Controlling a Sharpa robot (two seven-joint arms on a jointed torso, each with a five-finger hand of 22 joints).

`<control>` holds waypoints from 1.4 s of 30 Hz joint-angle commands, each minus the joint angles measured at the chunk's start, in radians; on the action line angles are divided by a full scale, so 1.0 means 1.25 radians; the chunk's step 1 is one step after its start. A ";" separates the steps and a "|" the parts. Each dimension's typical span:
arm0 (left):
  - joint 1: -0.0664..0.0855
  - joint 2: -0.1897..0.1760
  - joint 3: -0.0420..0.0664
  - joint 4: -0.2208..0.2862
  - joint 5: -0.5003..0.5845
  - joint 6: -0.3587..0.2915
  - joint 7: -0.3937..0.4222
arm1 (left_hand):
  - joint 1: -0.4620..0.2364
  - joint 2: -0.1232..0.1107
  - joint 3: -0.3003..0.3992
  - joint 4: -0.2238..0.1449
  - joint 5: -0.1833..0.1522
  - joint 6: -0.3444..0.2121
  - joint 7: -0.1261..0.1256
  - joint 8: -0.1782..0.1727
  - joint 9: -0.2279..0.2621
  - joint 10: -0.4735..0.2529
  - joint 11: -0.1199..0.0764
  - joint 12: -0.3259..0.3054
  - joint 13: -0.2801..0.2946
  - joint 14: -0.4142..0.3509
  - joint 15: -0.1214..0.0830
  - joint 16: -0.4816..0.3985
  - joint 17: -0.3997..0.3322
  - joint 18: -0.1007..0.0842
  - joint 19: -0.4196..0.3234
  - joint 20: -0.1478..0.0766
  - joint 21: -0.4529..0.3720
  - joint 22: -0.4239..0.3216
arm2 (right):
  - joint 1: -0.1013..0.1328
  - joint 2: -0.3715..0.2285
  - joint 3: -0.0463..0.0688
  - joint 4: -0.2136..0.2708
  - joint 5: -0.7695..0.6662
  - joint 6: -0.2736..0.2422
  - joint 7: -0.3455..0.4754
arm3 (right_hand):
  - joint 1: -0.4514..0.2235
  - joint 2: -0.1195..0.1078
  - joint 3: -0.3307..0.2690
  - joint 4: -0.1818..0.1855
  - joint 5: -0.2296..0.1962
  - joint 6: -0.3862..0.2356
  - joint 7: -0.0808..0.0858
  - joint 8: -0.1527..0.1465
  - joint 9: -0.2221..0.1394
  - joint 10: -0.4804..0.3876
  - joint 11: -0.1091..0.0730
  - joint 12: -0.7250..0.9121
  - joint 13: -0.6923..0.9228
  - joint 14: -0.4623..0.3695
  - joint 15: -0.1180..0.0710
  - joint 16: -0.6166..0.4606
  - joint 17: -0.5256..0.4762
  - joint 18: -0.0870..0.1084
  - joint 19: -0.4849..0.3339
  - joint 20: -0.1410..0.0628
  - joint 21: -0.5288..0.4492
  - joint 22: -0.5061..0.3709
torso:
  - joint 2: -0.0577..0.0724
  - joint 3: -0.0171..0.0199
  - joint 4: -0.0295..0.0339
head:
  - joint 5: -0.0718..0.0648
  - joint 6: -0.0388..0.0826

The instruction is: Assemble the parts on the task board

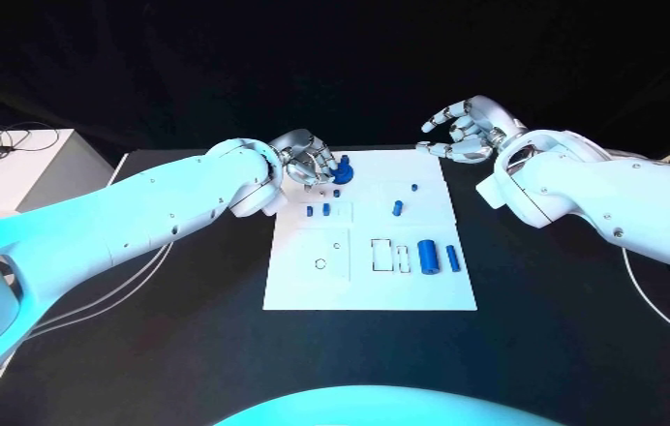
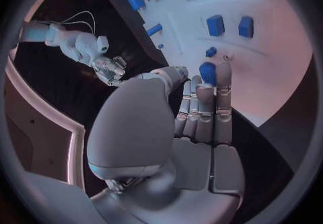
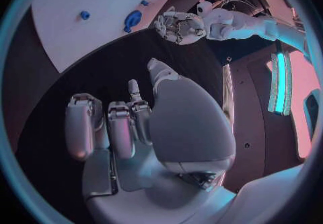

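Left hand point(image 1: 310, 160) at the far left corner of the task board point(image 1: 366, 290), palm down, fingers point(image 2: 205, 103) partly curled, thumb curved alongside them. Fingertips at a rounded blue part point(image 1: 344, 169) on the board; in the left wrist view the same part point(image 2: 208, 72) just beyond the fingertips, contact probable but not resolvable, no grasp visible. Underside of that part hidden behind the fingers. Right hand point(image 1: 468, 128) raised off the bench point(image 1: 559, 290), just beyond the far right corner of the board, fingers point(image 3: 121, 127) curled inward and apart from the thumb, nothing between them. Remaining blue parts loose on the board: two small blocks point(image 1: 319, 210) near the left side, one slim piece point(image 1: 400, 206) at the centre, one small peg point(image 1: 414, 190) farther back, two upright-lying cylinders point(image 1: 427, 255) side by side near the right edge, next to outlined slots. Exact shapes of the smallest parts too small to resolve. Left arm extended diagonally from the near left; right arm bent, forearm entering from the right, wrist turned toward the board.
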 commanded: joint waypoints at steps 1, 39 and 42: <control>-0.002 0.017 -0.006 -0.017 -0.135 -0.083 0.102 | -0.004 -0.016 -0.002 -0.007 -0.003 0.011 -0.003 -0.013 -0.016 -0.003 0.003 -0.025 -0.022 -0.003 0.002 0.008 -0.009 0.012 -0.007 0.002 0.006 0.005 | -0.001 0.001 0.000 0.000 -0.003 -0.001 0.014 | -0.006 0.001 0.000 0.002 0.005 -0.004 0.000 0.003 0.001 -0.001 -0.002 -0.004 0.129 0.082 -0.004 0.003 0.211 0.002 0.029 -0.002 -0.004 0.082 | 0.000 0.0008 -0.0011 | -0.001 0.006; -0.011 0.094 -0.022 -0.107 -0.351 0.032 0.033 | -0.031 -0.018 -0.084 -0.009 0.002 0.150 -0.019 -0.123 -0.105 0.071 0.005 -0.171 -0.143 0.097 0.007 0.167 0.023 -0.021 0.119 0.010 0.163 0.201 | -0.001 0.004 0.000 0.004 -0.002 0.002 0.013 | -0.005 0.002 0.001 0.001 0.007 -0.004 0.000 0.004 0.001 -0.002 -0.002 -0.005 0.128 0.082 -0.004 0.003 0.211 0.002 0.029 -0.002 -0.003 0.083 | 0.001 0.0000 0.0007 | -0.009 0.008; -0.014 0.097 -0.022 -0.112 -0.350 0.025 0.033 | -0.024 -0.017 -0.074 -0.012 0.002 0.153 -0.018 -0.129 -0.108 0.081 0.003 -0.176 -0.145 0.099 0.005 0.170 0.022 -0.022 0.122 0.008 0.168 0.207 | -0.001 0.004 0.000 0.004 -0.002 0.002 0.013 | -0.005 0.002 0.001 0.001 0.007 -0.004 0.000 0.004 0.001 -0.002 -0.002 -0.005 0.128 0.082 -0.004 0.003 0.211 0.002 0.029 -0.002 -0.003 0.083 | 0.001 0.0000 0.0000 | -0.010 0.008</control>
